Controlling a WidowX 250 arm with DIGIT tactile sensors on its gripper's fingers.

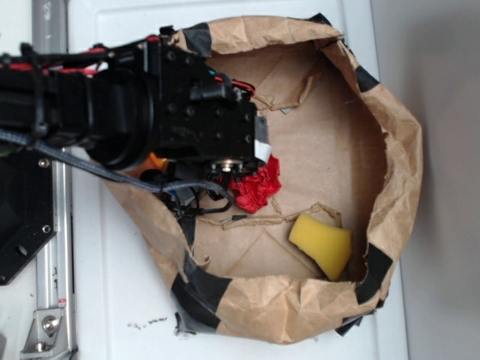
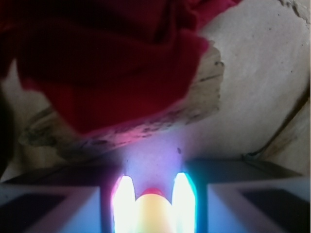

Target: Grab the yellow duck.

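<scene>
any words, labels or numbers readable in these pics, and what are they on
None can be read. The paper bag, red paper ball, yellow sponge and robot arm show no print. Small dark specks on the white table are too tiny to tell. The wrist view shows only glare around the duck.

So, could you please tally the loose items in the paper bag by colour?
Yellow: 2, the sponge and the duck seen between the gripper fingers in the wrist view.
Red: 1, the paper ball.
Total: 3.
</scene>
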